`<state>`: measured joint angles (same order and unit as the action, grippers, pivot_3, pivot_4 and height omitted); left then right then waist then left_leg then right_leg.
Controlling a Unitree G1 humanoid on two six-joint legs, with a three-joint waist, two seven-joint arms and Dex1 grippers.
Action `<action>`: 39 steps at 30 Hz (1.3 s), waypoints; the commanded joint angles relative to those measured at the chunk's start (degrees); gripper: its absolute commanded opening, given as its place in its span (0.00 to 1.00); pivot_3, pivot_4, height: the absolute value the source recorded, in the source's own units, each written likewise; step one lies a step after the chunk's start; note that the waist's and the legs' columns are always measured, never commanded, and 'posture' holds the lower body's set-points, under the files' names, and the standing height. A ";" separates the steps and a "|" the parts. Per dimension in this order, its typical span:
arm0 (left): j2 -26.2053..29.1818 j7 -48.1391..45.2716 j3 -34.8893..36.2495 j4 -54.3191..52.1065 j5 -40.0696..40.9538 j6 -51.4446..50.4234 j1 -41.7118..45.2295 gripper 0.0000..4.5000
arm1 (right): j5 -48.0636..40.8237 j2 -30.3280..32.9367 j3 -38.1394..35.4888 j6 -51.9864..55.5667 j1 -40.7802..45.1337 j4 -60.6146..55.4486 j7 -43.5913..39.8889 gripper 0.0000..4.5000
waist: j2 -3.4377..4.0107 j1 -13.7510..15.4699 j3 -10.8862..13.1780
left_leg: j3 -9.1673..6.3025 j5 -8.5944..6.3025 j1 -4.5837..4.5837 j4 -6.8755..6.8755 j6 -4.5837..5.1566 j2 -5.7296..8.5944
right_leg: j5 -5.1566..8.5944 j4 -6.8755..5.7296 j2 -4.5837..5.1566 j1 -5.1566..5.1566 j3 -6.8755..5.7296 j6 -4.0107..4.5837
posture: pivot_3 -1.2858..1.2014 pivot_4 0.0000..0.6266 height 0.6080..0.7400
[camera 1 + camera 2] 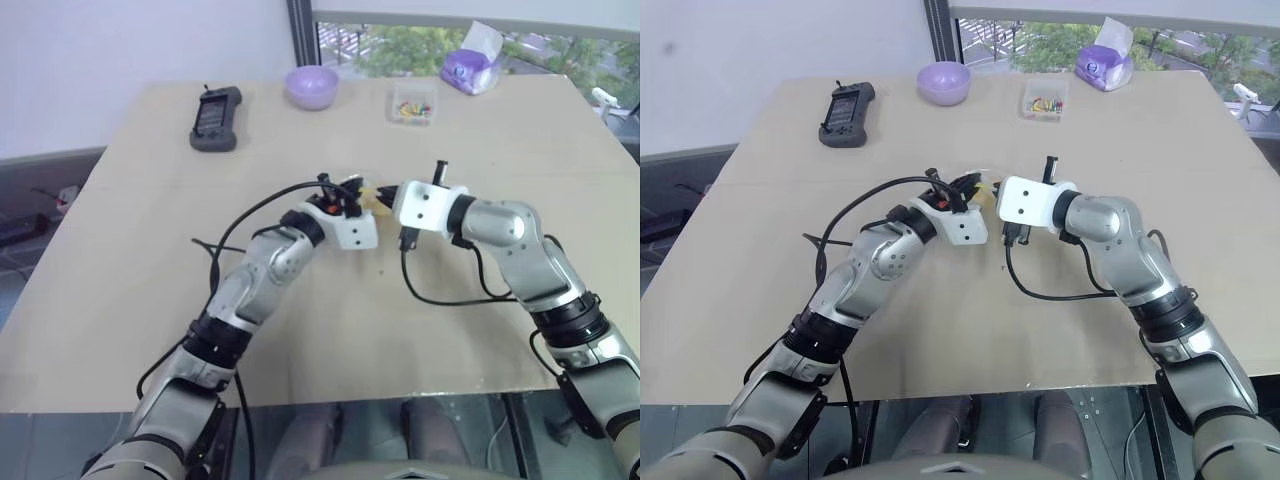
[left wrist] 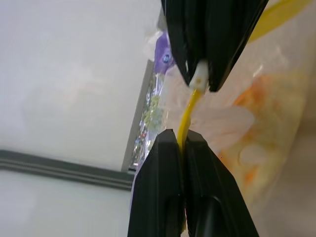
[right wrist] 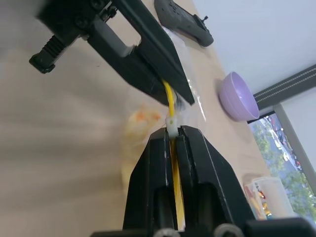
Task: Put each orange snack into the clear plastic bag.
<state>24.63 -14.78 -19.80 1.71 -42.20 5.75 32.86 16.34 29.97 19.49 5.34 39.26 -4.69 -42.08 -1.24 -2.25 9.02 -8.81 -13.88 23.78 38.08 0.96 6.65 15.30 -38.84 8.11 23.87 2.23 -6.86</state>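
Where the two arms meet above the table (image 1: 130, 300), the bag's (image 2: 256, 123) yellow strip (image 2: 187, 111) is pinched from opposite ends by the left gripper (image 2: 183, 140) and the right gripper (image 3: 174, 131), both clamped on it. An orange snack (image 3: 140, 118) is seen inside the bag, hanging just beneath the fingertips.

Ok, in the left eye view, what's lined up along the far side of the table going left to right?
Black handheld controller → purple bowl → small clear box of colourful bits → purple tissue pack.
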 commanded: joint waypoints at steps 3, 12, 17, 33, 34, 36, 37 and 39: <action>2.19 3.36 6.28 2.21 -1.84 -8.15 0.64 0.00 | 2.27 2.71 -3.06 3.99 0.31 0.53 0.89 0.01 | 0.00 0.00 0.00 | 0.00 0.00 0.00 0.00 0.00 0.00 | 0.00 0.00 0.00 0.00 0.00 0.00 | 0.52 0.24 1.00; 2.57 5.33 6.75 2.81 -2.28 -10.88 1.60 0.00 | 6.31 4.93 -4.28 10.78 1.33 2.19 2.04 0.01 | 0.00 0.15 0.00 | -0.02 0.00 0.05 0.00 0.00 0.06 | 0.00 0.01 0.04 0.02 0.00 0.00 | 0.52 0.24 1.00; 2.06 4.83 6.13 2.42 -1.28 -9.97 1.01 0.00 | 3.93 3.09 -4.64 10.88 1.27 0.32 1.40 0.01 | 0.00 -0.15 0.00 | -0.02 0.00 0.04 -0.01 0.00 0.04 | 0.00 0.01 0.02 0.03 -0.02 0.00 | 0.52 0.24 1.00; 1.16 0.78 1.70 -2.52 2.94 1.13 -2.12 0.00 | -0.74 -1.83 -1.24 0.65 2.63 -1.21 -1.34 0.48 | 0.00 -0.11 0.00 | -0.06 0.00 0.03 0.00 0.00 0.01 | 0.00 0.00 0.03 0.02 -0.03 0.00 | 0.52 0.24 1.00; 1.19 0.79 1.77 -2.54 2.92 1.14 -2.10 0.00 | -0.50 -1.92 -0.92 0.12 2.73 -0.95 -1.31 0.48 | 0.00 -0.08 0.00 | -0.07 0.00 0.03 0.00 0.00 0.01 | 0.00 0.00 0.03 0.02 -0.03 0.00 | 0.52 0.24 1.00; 1.21 0.79 1.80 -2.66 2.89 1.10 -2.05 0.00 | -0.33 -2.26 -0.36 -0.77 2.90 -0.50 -1.31 0.48 | 0.00 -0.08 0.00 | -0.07 0.00 0.03 0.01 0.00 0.01 | 0.00 0.00 0.02 0.01 -0.03 0.00 | 0.52 0.24 1.00; 1.21 0.77 1.79 -2.78 2.88 1.07 -2.06 0.00 | -0.31 -2.42 -0.08 -1.08 2.96 -0.37 -1.35 0.48 | 0.00 -0.08 0.00 | -0.06 0.00 0.03 0.01 0.00 0.01 | 0.00 0.00 0.03 0.01 -0.04 0.00 | 0.52 0.24 1.00; 1.15 0.75 1.76 -2.91 2.84 0.99 -2.09 0.00 | -0.32 -2.68 0.36 -1.47 3.03 -0.19 -1.52 0.48 | 0.00 -0.08 0.00 | -0.07 0.00 0.03 0.01 0.00 0.01 | 0.00 0.00 0.03 0.02 -0.04 0.00 | 0.52 0.24 1.00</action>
<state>25.66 -14.04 -18.56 1.67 -39.35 6.03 30.63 15.97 27.48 20.11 5.18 40.86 -3.64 -43.46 -1.24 -2.33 9.02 -8.88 -13.88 23.81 38.09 0.96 6.67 15.30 -38.85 8.13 23.89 2.19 -6.85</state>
